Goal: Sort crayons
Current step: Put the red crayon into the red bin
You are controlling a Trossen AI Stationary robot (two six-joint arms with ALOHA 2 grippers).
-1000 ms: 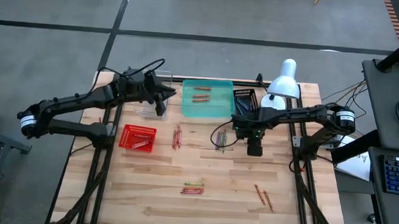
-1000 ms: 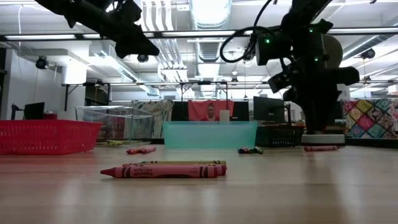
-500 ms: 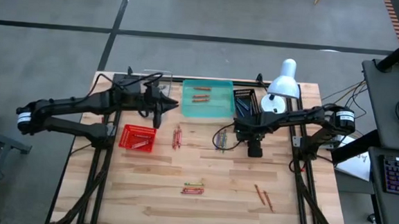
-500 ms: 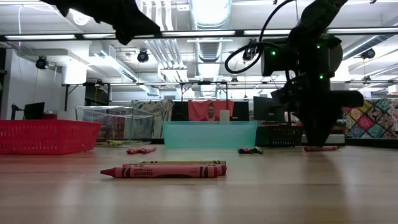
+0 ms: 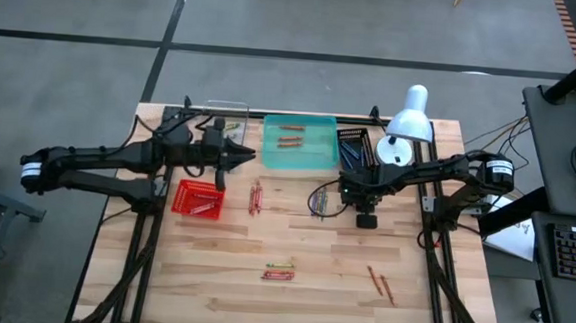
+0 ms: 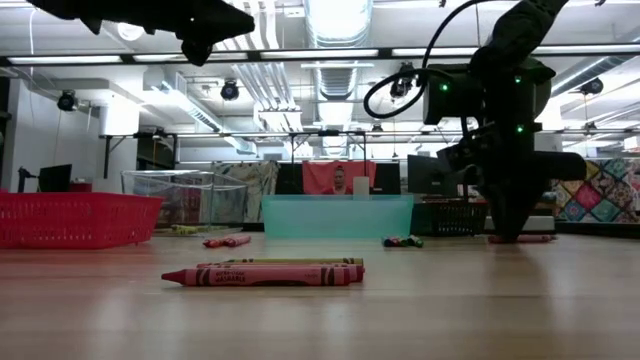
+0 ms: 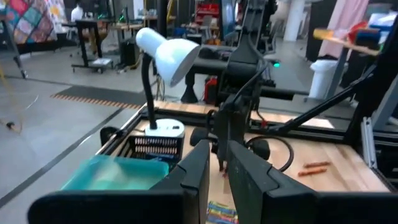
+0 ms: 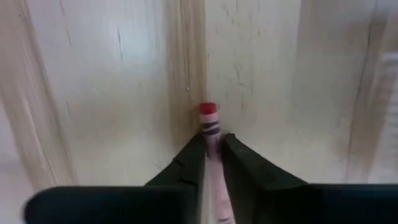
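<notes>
Between the right fingers: a red crayon [image 8: 209, 121] – pinched along its length, tip poking out over bare wood, presumably so it can be lifted and carried to a bin.
Right gripper [image 5: 366, 218]: down at the table [image 5: 341, 275] right of centre, pressed together on that crayon; in the low view it stands almost upright on the board.
Other crayons: a red cluster [image 5: 256, 196] beside the basket, a mixed-colour bundle [image 5: 319, 202] just left of the right gripper, two red and one yellow-green near the front, two orange ones [image 5: 381, 283] at front right – all loose, waiting their turn.
Already sorted, it seems: a few crayons lying in the teal tray [image 5: 271, 156] and in the red mesh basket [image 5: 179, 203].
Left gripper [image 5: 248, 156]: held high between basket and tray, fingers nearly closed with nothing in them, judging by its wrist view – likely staying clear.
Back edge: clear bin [image 5: 227, 109], black basket [image 5: 350, 143], white desk lamp [image 5: 408, 117].
Beyond the table: a person, far off.
</notes>
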